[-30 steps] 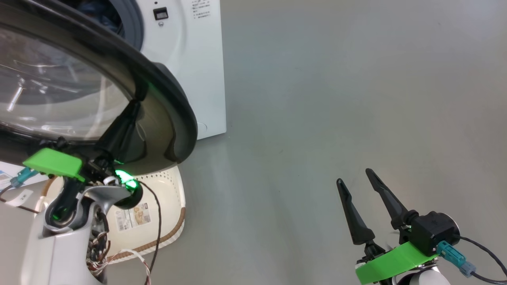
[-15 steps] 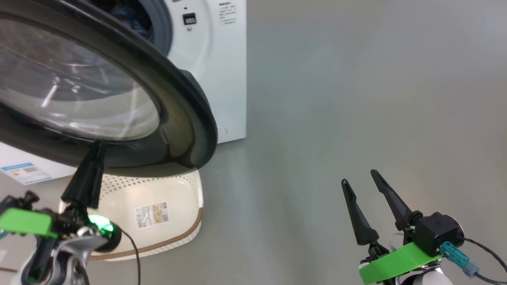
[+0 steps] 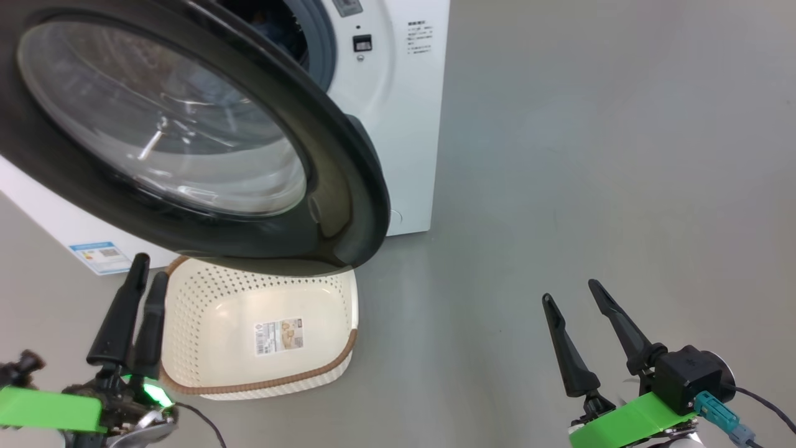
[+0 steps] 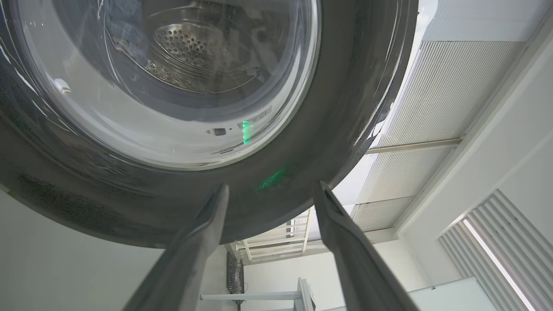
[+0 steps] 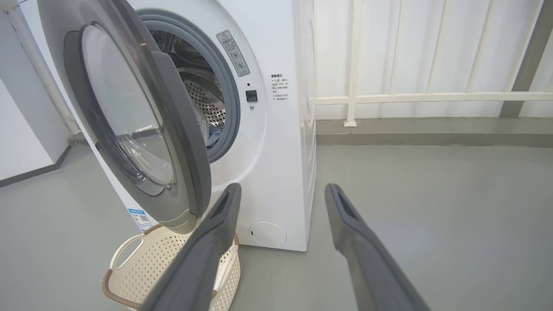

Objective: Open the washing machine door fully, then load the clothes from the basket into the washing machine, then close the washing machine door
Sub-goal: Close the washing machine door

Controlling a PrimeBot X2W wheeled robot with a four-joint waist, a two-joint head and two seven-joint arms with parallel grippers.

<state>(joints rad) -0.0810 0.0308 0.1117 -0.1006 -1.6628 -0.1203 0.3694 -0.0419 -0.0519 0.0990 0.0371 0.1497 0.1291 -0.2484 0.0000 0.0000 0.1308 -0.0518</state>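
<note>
The washing machine door (image 3: 339,186) stands partly open, its glossy black ring and glass bowl hanging over the basket (image 3: 205,292). The cream basket holds nothing but a paper label. Blue clothes (image 5: 214,136) lie inside the steel drum of the white washing machine (image 3: 404,137). My left gripper (image 3: 151,270) is open just back from the door's lower rim and left of the basket, touching neither. In the left wrist view the left gripper (image 4: 271,190) points up at the door (image 4: 345,108). My right gripper (image 3: 570,292) is open over bare floor, well right of the machine (image 5: 276,172).
Grey floor spreads to the right of the machine. A white railing (image 5: 389,97) and wall run behind it. A round flap (image 5: 268,234) sits low on the machine's front, beside the basket (image 5: 147,263). The door (image 5: 181,142) overhangs the basket's far half.
The head camera has moved, shifting the whole picture rightward. My left gripper has come off the door's lower rim, drawn back from it and opened. The right gripper has stayed as it was.
</note>
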